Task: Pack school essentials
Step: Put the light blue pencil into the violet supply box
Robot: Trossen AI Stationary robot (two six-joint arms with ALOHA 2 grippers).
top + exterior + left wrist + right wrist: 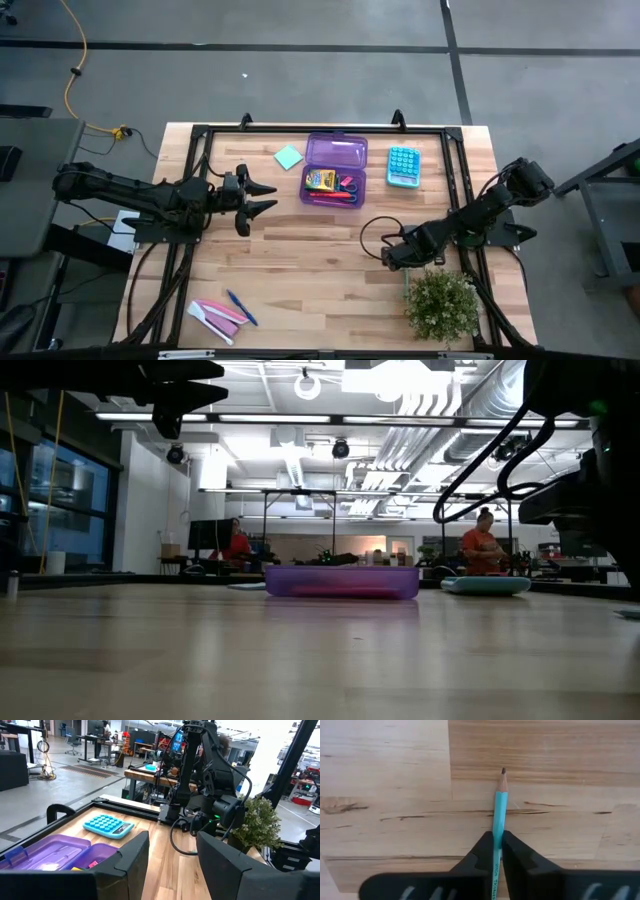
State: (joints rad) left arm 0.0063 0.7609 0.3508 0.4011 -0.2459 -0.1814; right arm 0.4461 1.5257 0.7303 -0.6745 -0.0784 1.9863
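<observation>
Right hand point(496, 851) pinches a teal wooden pencil point(498, 812) low over the wooden surface point(300, 260), tip clear ahead, likely for carrying to the open purple plastic case point(336, 168). Left hand point(262, 197) waits spread, near that case.

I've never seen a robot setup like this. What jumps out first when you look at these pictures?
The purple box stands out most: it sits open near the table's far edge with a yellow crayon box and scissors inside. Next, the right gripper, low over the wood beside the potted plant, is pinched shut on a teal pencil. The left gripper hangs open, left of the box.
</observation>
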